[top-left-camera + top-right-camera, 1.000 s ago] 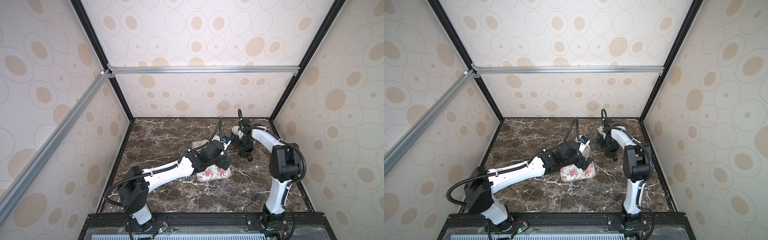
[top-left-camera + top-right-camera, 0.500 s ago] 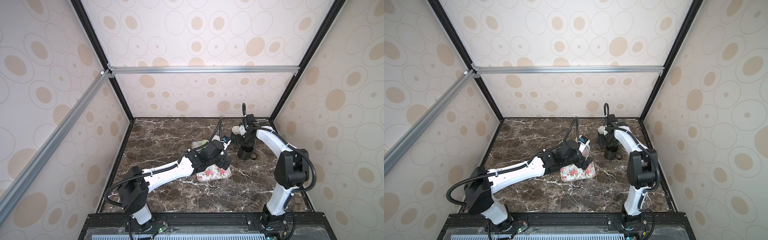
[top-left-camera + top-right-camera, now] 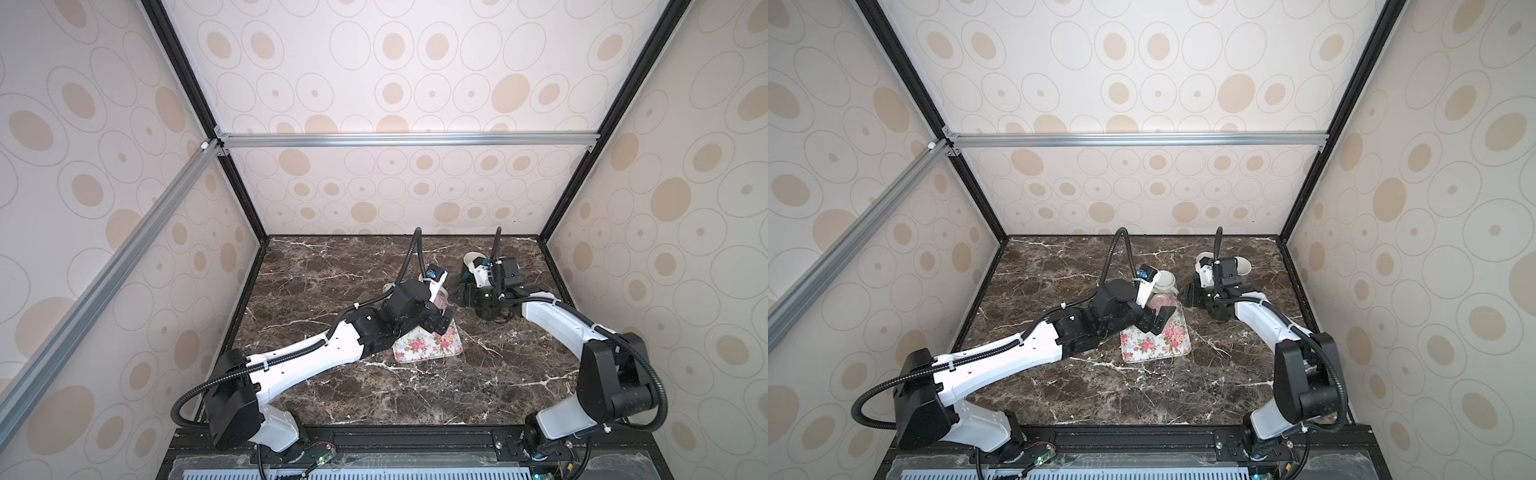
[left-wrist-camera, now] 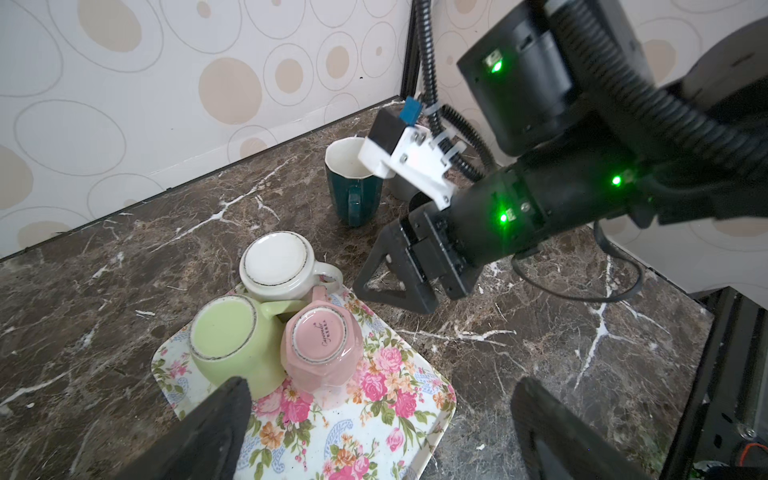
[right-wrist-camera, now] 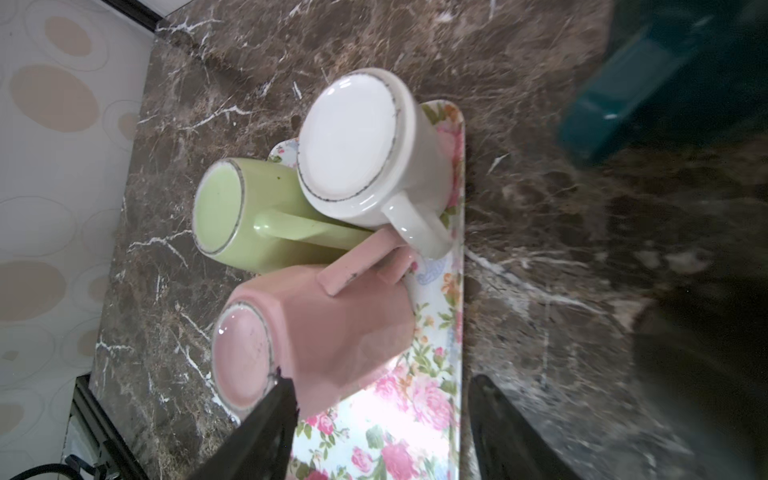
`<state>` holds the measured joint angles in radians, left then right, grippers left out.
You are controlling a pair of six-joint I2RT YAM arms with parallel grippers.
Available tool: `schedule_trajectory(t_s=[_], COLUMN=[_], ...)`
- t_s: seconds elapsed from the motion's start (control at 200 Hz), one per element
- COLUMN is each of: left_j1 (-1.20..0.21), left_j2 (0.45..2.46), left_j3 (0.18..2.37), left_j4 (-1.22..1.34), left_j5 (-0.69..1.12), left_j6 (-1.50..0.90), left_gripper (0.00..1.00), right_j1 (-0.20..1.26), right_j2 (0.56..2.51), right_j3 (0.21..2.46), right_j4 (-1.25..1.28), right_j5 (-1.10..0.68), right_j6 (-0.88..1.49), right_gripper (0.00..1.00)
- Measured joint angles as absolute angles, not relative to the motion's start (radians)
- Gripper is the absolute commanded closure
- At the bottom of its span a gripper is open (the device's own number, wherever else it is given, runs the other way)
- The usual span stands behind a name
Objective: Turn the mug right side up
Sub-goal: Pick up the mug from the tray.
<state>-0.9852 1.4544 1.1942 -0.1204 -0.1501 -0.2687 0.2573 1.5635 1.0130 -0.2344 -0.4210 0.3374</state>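
Hovering fingers, both sets empty

Right fingers [image 5: 266, 428] stand partly open with nothing between them, low over the worktop [image 4: 124, 270]. Just beyond them, untouched, the teal mug [image 4: 353, 195] stands mouth up near the back right corner, its handle toward the tray. A pale mug [image 3: 1244, 266] stands near it. Left fingers [image 4: 216, 428] are spread wide, gripping nothing, above the floral tray [image 4: 353, 440]. At the tray's far end a white mug [image 4: 276, 264], a green mug [image 4: 224, 328] and a pink mug [image 4: 320, 336] sit upside down, pressed together.
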Motion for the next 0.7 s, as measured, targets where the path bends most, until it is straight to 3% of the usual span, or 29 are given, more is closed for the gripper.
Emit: schedule_trajectory(t_s=[0.17, 0.255, 0.7], left_j1=[-0.982, -0.982, -0.982], left_j2=[1.454, 1.454, 1.454], left_j3=[1.194, 1.193, 1.176], left_j4=[-0.129, -0.136, -0.149], left_j5=[-0.171, -0.174, -0.186], left_j6=[-0.275, -0.284, -0.299], left_gripper=[0.02, 0.02, 0.02], right_j1=[0.327, 0.343, 0.359], right_j2=[1.618, 1.663, 1.81], right_j3=[1.039, 1.075, 1.325], right_j4=[-0.164, -0.171, -0.404], right_j5=[-0.333, -0.289, -0.152], right_j6=[0.343, 0.334, 0.155], right_gripper=[0.36, 0.43, 0.62])
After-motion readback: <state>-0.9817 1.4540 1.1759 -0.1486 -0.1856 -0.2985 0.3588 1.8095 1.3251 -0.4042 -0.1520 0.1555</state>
